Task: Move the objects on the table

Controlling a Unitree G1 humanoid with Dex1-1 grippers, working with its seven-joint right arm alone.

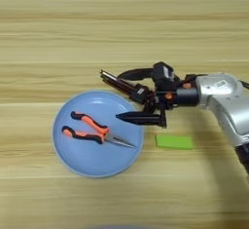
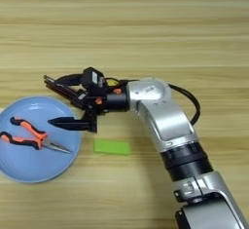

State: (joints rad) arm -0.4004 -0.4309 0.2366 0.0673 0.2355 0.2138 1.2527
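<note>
Two orange-and-black handles mark the needle-nose pliers [image 1: 95,131], which lie inside a light blue plate [image 1: 78,162] at the lower left of the frame, their thin metal tips pointing toward the plate's right rim. The plate sits flat on the wooden table [image 1: 121,23], whose grain runs across the whole picture.

Just right of the plate's upper edge, the hex-key bundle [image 1: 120,82] lies slanting, its dark rods reaching up and left, with its lower right end under the gripper. The right gripper [image 1: 127,95] comes in from the right at mid-frame. Its two black fingers are spread wide: the upper one curves over the bundle, the lower one [image 1: 138,119] points left, its tip over the inside of the plate. The bundle sits in the gap between them; I cannot tell whether either finger actually touches it.

Below the gripper, just right of the plate, the flat green bar [image 1: 174,142] lies on the wood, apart from both. In the right eye view a patch of yellow [image 2: 112,82] shows behind the gripper's wrist; too little shows to name it. The silver forearm [image 2: 163,113] runs off to the lower right.
</note>
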